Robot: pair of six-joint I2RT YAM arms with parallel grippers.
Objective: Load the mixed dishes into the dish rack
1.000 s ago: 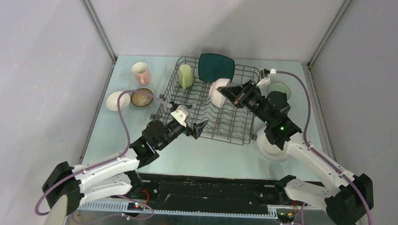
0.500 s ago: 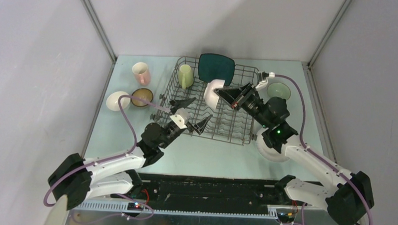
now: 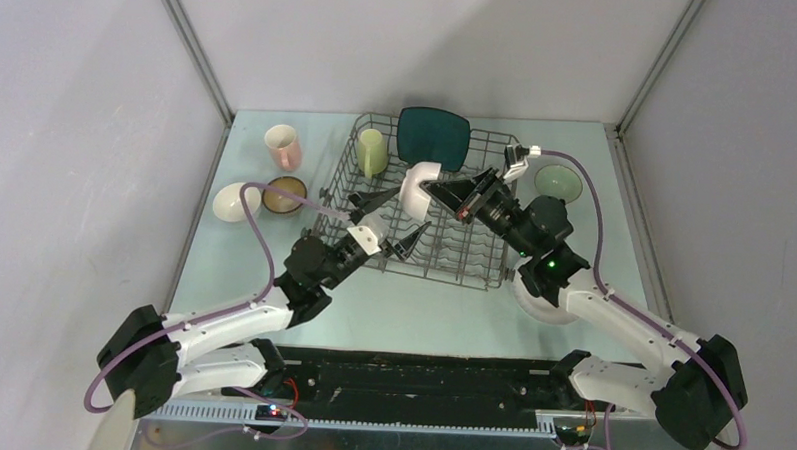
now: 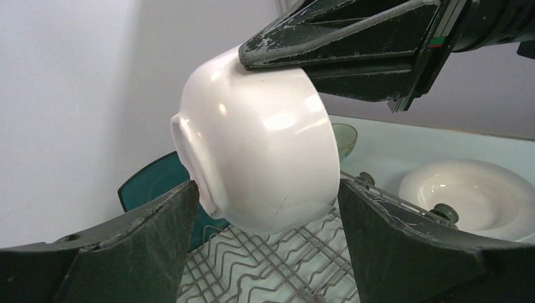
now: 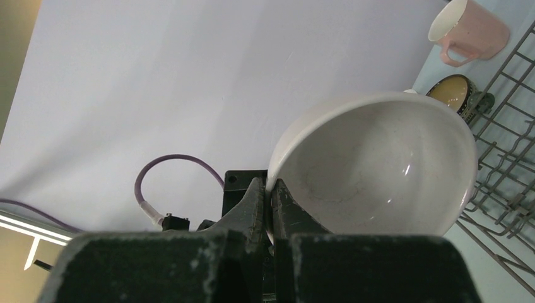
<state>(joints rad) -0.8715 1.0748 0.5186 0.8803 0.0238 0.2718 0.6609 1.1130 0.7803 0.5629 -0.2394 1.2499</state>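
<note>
My right gripper point(image 3: 438, 187) is shut on the rim of a white bowl point(image 3: 414, 185) and holds it tilted on its side above the dish rack point(image 3: 470, 260). In the right wrist view the fingers point(image 5: 257, 203) pinch the bowl point(image 5: 378, 164) wall. My left gripper point(image 3: 396, 219) is open, one finger on each side of the same bowl point(image 4: 258, 158), and small gaps show. A teal square plate point(image 3: 433, 134) and a yellow-green mug point(image 3: 372, 152) stand in the rack.
On the table left of the rack stand a pink cup point(image 3: 283, 147), a dark brown bowl point(image 3: 285, 194) and another white bowl point(image 3: 233, 201). A pale green bowl point(image 3: 557, 181) sits right of the rack. A white round plate point(image 3: 538, 300) lies partly under my right arm.
The right gripper has moved the white bowl slightly leftward over the rack. The left gripper has moved up over the rack and now straddles the bowl, its jaws slightly narrower.
</note>
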